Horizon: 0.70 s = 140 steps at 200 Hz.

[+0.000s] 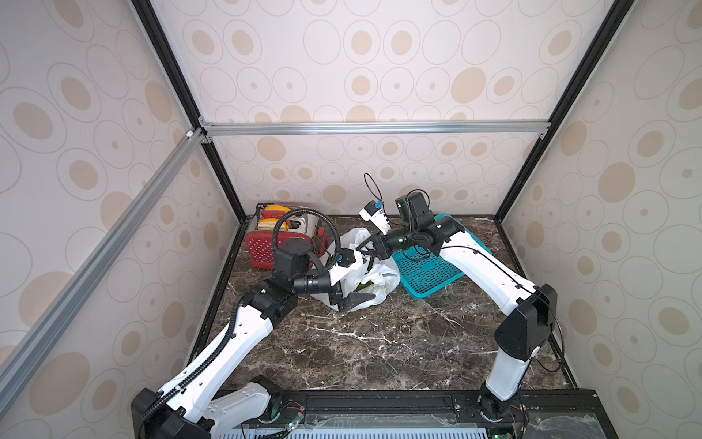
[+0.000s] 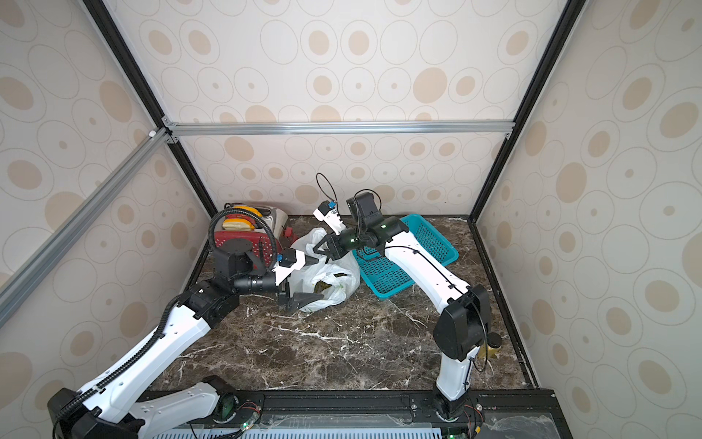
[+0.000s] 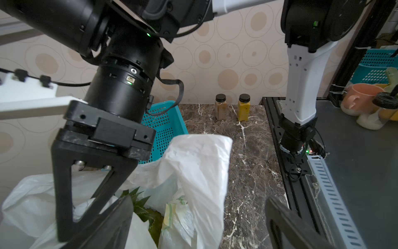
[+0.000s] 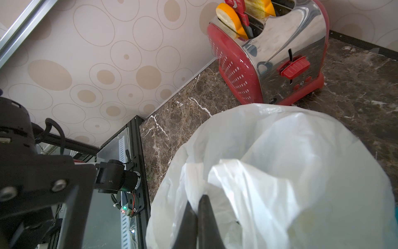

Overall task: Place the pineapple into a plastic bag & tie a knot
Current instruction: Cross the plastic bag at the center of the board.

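plastic bag (image 1: 374,273) was set on table (image 1: 380,342) btw toaster (image 1: 262,247) & teal basket (image 1: 429,273) | pineapple (image 3: 140,207) was seen inside | R gripper (image 4: 197,200) was pinched on bag fold | L gripper (image 3: 198,200) was spread wide, nothing gripped

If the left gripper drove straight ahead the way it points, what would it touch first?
Most likely the plastic bag: its loose white flap stands between the fingers of the open left gripper, pineapple leaves beside it. Depth is unclear.

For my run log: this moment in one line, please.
left gripper open; right gripper shut on plastic bag; pineapple inside; bag not tied
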Motion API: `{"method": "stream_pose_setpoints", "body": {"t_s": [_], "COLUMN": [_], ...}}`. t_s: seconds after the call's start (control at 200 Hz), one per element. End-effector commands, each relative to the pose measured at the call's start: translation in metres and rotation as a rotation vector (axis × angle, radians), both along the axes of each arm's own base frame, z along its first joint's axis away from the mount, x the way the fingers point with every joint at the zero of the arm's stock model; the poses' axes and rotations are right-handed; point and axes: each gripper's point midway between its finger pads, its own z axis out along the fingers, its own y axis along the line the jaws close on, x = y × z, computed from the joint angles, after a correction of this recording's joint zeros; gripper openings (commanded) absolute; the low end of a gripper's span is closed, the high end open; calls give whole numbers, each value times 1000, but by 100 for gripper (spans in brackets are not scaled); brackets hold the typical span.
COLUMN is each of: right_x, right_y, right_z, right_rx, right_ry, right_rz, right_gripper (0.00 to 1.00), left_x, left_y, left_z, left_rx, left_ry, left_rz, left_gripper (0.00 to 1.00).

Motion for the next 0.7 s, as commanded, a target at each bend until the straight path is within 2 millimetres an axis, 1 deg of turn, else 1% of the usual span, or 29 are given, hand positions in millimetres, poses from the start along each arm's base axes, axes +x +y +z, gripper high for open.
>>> {"method": "stream_pose_setpoints", "body": {"t_s": [0.0, 0.03, 0.07, 0.14, 0.27, 0.351, 0.396, 0.546, 0.631, 0.696], "right_x": [0, 0, 0, -1, -1, 0, 2, 6, 7, 6], "right_y": [2, 2, 2, 2, 0, -2, -5, -15, -21, -23], "right_z": [1, 0, 0, 2, 4, 8, 11, 25, 31, 37], "right_rx": [-4, -4, -4, -3, -3, -3, -3, -17, -23, -12], "right_ry": [0, 1, 1, -3, -13, -25, -38, -114, -158, -189], "right_rz": [5, 6, 6, 6, 5, -1, -9, -45, -67, -77], "right_gripper": [0, 0, 0, 0, 0, 0, 0, 0, 0, 0], "left_x": [13, 13, 12, 12, 8, 8, 12, 40, 47, 49], "left_y": [-7, -10, -13, -16, -19, -17, -15, 3, 10, 11], "left_z": [37, 38, 37, 34, 28, 21, 17, 9, 5, -2], "left_rx": [-58, -61, -62, -58, -46, -11, 6, 2, -21, -19], "left_ry": [-105, -98, -86, -63, -44, -48, -59, -166, -184, -165], "left_rz": [30, 16, -4, -25, -52, -53, -21, 187, 254, 261], "left_gripper": [90, 85, 77, 57, 25, 0, 0, 0, 0, 0]}}
